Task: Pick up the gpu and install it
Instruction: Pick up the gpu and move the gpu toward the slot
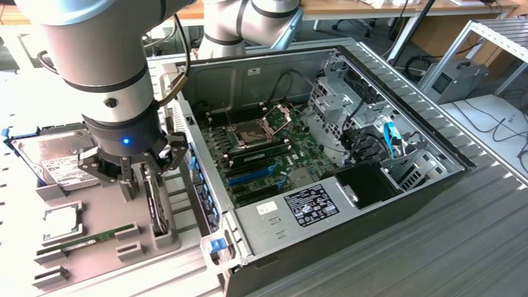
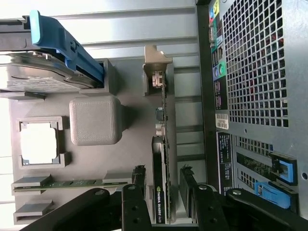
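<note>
Gripper [image 1: 141,183] part open, lowered over the gpu [image 1: 157,213].
The gpu stands on edge in the grey holder tray [image 1: 99,218], lower left of the exterior view, just beside the open computer case [image 1: 256,238]. In the wrist view the fingers [image 2: 139,177] sit one on either side of the card, with a gap on each side. Nothing is gripped.

We see the open computer case [image 1: 247,229] lying on its side, its motherboard [image 1: 276,145] facing up. Just beside the case, on the exterior view's left, stands a grey tray [image 1: 107,207]. In it the gpu [image 1: 157,213] sits on edge (nearest the case wall), and the gripper [image 1: 144,180] hangs over the card with jaws part open. Farther from the case lie a hard drive [image 1: 54,158] and a RAM stick [image 1: 86,238].
</note>
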{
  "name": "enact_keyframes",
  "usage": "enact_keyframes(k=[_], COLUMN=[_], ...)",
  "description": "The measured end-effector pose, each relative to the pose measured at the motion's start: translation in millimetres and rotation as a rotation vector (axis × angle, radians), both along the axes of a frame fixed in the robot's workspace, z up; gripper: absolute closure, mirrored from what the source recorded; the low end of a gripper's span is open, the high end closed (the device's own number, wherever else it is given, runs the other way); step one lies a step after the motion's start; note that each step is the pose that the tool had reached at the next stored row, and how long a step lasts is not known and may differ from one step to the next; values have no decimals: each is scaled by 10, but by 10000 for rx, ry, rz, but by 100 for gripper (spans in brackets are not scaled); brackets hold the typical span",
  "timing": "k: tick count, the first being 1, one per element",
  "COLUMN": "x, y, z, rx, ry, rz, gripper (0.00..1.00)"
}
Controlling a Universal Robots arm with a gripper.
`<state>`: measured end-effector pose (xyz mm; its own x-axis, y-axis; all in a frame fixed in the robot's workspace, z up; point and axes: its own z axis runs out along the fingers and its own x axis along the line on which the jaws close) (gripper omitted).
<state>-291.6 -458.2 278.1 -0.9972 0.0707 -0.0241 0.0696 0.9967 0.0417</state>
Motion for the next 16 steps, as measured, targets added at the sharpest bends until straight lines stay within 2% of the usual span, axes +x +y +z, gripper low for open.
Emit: enact_keyframes(k=[9, 16], x=[3, 4], y=[7, 57], z=[-12, -46], rx=[1, 1], ry=[-1, -1], rz=[-1, 0], gripper=[58, 58])
